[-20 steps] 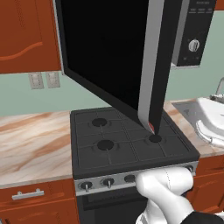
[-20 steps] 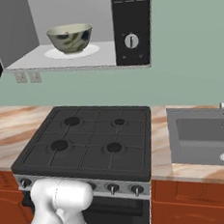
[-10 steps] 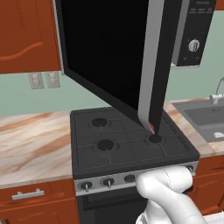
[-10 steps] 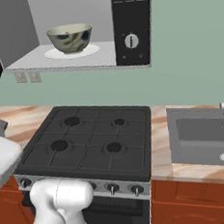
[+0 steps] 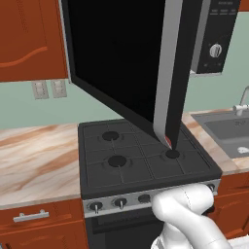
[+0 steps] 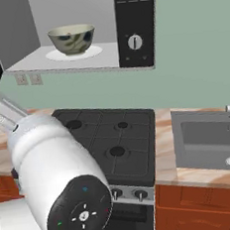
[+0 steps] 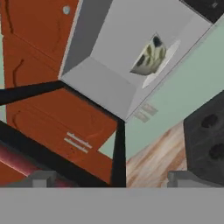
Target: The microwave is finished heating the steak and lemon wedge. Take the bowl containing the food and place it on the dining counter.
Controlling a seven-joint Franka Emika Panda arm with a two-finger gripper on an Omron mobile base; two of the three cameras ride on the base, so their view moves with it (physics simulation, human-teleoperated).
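The microwave hangs on the wall over the stove with its black glass door swung wide open. Inside, the bowl stands upright on the white turntable. The steak and the lemon wedge are hidden below the bowl's rim. In the hand view my gripper is open and empty, its fingertips far apart, and it looks at the bowl from about the bowl's own height and away from it. The dining counter is out of view.
The open door juts out at the left of the cavity. Below are the black stove, a marble counter to its left and a sink to its right. My arm covers the lower left of the right base view.
The hand has left the sink side, seen at the right of the left base view. The arm has swung up large into the right base view's left foreground. The jaws stay open.
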